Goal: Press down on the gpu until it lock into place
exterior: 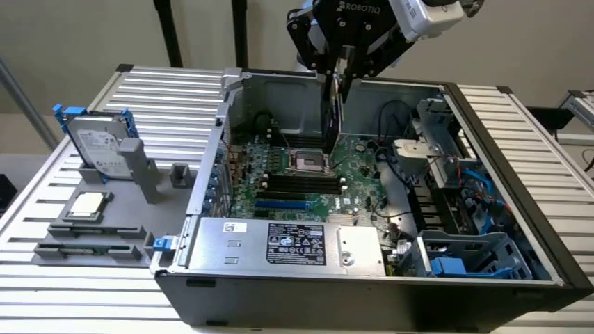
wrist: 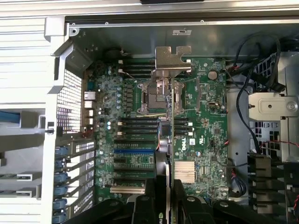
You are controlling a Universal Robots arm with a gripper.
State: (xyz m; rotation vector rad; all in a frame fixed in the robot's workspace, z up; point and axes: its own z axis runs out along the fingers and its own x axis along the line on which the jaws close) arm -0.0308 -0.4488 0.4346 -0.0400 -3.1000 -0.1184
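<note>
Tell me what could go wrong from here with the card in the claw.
1. The claw holds the gpu edge-on above the CPU socket, apparently off the blue slot; pushing down here might strike the socket.
2. Its silver bracket could catch the memory sticks.
3. Gripped at one end, the card may tilt.

Both feeds look evenly bright to me, lit from above. The table (exterior: 519,139) slats glare white, the case (exterior: 371,292) front falls dark, and the claw (wrist: 169,189) shows as a black, shadowed mass.
</note>
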